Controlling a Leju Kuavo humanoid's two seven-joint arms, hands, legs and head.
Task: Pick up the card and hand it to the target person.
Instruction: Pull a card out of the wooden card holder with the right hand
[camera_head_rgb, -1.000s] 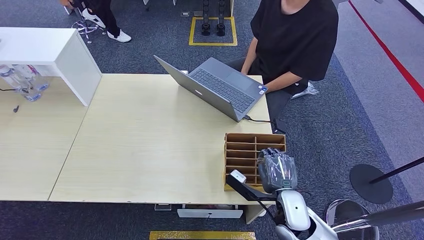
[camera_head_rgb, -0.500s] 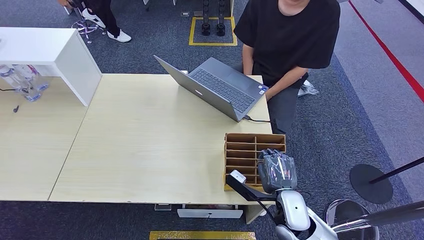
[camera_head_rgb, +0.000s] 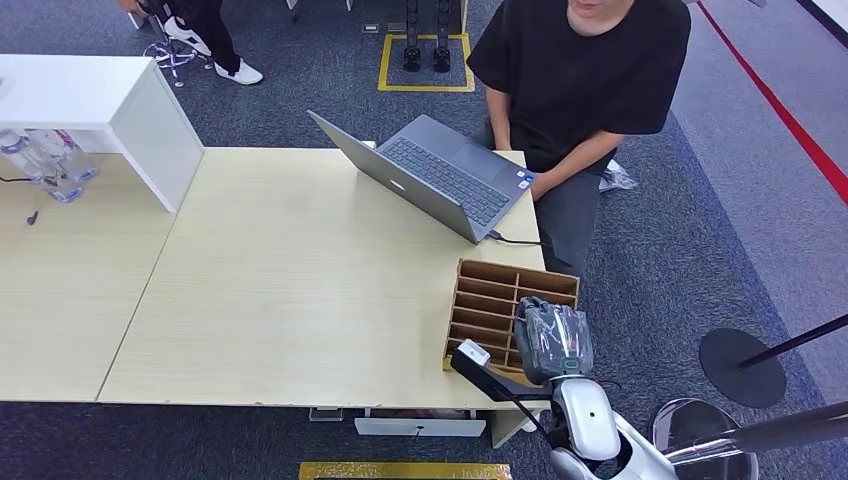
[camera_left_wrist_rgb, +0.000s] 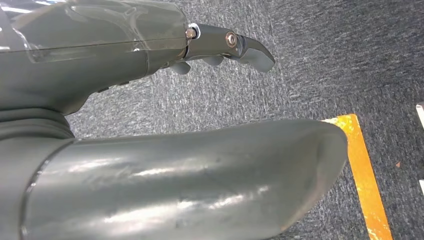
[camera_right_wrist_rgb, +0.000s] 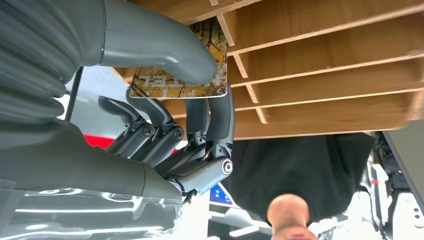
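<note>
One card (camera_right_wrist_rgb: 192, 75) is pinched by your right hand (camera_head_rgb: 553, 340), thumb over fingers, right at the wooden organizer (camera_head_rgb: 482, 300) slot; your left hand (camera_left_wrist_rgb: 150, 100) hangs empty, fingers loose, so the recipient (camera_head_rgb: 585, 70) waits ahead.

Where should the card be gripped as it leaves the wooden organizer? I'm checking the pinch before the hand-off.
Grip the card on its two flat faces near the free edge that sticks out of the wooden organizer, coming from the open front of the slots. It is thin and flat. The right hand already pinches it so, thumb on one face, fingers behind.
</note>
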